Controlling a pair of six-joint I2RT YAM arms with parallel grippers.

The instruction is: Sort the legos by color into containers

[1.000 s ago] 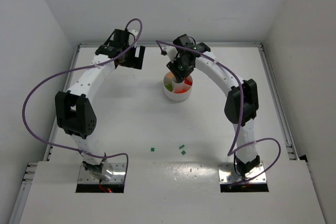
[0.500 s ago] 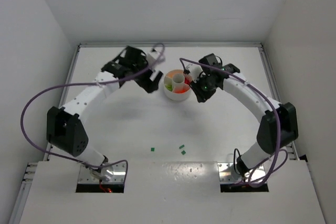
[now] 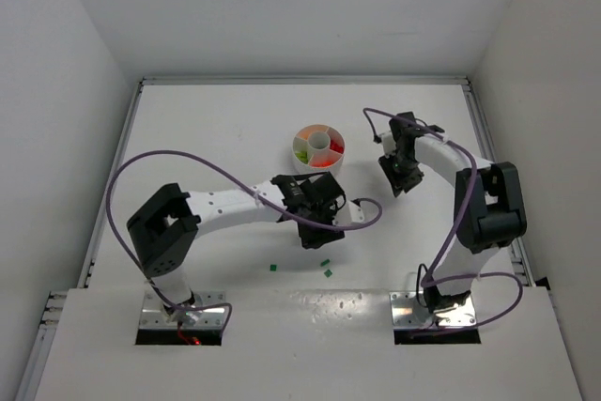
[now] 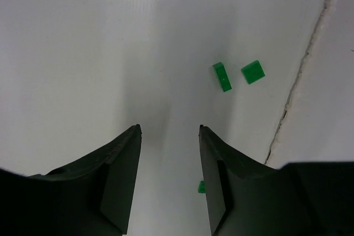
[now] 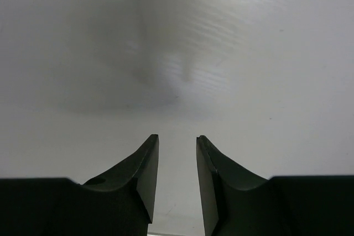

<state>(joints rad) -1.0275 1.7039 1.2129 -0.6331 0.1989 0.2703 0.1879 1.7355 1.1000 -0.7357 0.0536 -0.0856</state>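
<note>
Left jaws: the left gripper (image 4: 168, 131) hangs low over the table (image 3: 216, 138), jaws parted, only bare white surface between them.
Right jaws: the right gripper (image 5: 177, 136) stands parted more narrowly and is also empty, at 3 o'clock from the dish (image 3: 319, 171).
Task's thing: two green legos (image 4: 222, 76) lie close together at 1 o'clock from the left jaws in the wrist view. A third lego (image 4: 202, 186) sits just beside one finger at 5 o'clock.
Risk, miss: the jaws are lined up on none of the three, so closing here would likely catch nothing.
Risk, scatter: a descending finger could land on the third lego and flick it away.
Risk, double pick: the pair lie so close that a grab at one may nudge or drag the other.
Risk, seam: a seam (image 4: 298, 81) runs just beyond the pair, and a pushed brick could lodge against it.
Around: the dish stands at 12 o'clock from the left gripper, well apart, with green in its 9 o'clock wedge and red and orange toward 5 o'clock.
In the way: nothing stands between jaws and bricks, though the purple cable (image 3: 362, 215) loops beside the left wrist and could snag on a turn.
</note>
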